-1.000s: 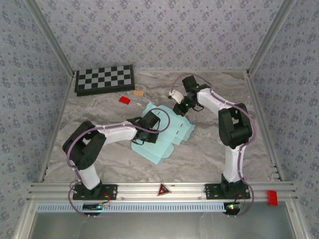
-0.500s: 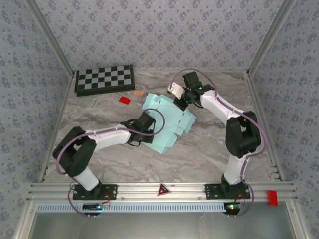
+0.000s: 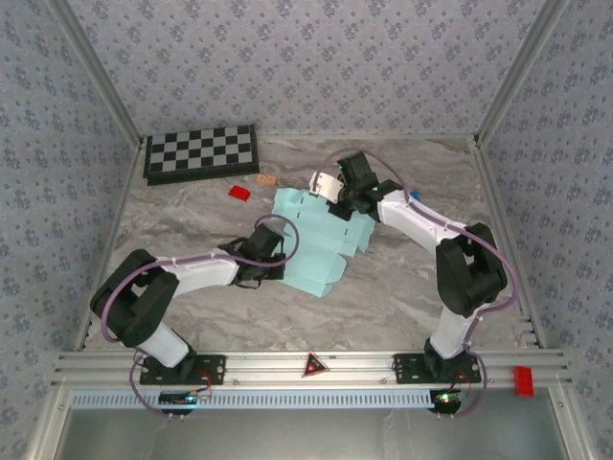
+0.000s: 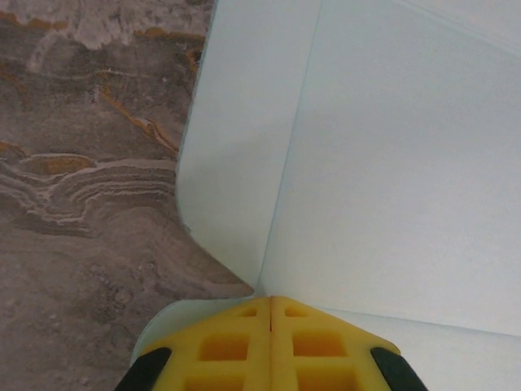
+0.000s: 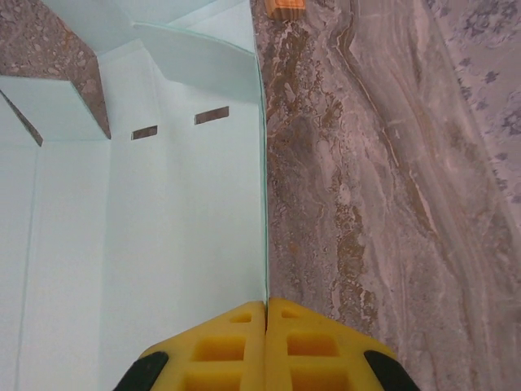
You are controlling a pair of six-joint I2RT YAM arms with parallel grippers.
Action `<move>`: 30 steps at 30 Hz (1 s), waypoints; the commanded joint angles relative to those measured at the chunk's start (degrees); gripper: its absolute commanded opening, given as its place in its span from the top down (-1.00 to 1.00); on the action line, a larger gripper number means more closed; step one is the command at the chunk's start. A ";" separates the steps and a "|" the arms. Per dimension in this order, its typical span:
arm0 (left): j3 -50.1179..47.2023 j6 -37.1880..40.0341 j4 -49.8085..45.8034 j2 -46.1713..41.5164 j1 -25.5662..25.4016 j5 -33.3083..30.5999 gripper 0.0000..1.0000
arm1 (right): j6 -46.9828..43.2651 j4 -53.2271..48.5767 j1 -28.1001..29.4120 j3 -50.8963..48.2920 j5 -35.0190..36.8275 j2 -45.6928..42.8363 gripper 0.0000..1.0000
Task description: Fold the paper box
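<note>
1. Your marble table (image 3: 402,287) carries everything.
2. The paper box (image 3: 321,244) lies mid-table partly folded between your arms.
3. The checkerboard (image 3: 201,151) sits far left.
4. Your right gripper (image 5: 266,314) is closed, pinching the box's edge. Your left gripper (image 4: 270,314) is closed at a crease, and you cannot tell if it pinches card.
5. The red block (image 3: 238,193) lies beside the checkerboard.

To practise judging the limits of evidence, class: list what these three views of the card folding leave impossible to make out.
- Top external: small orange item beyond the paper box, too small to identify.
- Right wrist: orange object cut off by the top edge.
- Left wrist: whether card lies inside the shut left hand, hidden by the hand itself.
- Top external: blue object mostly hidden behind the right arm.
</note>
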 commanded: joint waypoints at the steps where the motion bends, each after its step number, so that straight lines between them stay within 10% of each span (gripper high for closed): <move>1: -1.29 -3.67 2.75 1.00 0.01 1.23 1.00 | -3.32 5.35 2.07 -2.64 4.71 -2.62 1.00; 30: 0.29 -7.85 7.66 4.69 -0.12 4.05 1.00 | -15.60 29.26 9.85 -21.14 13.74 -6.31 1.00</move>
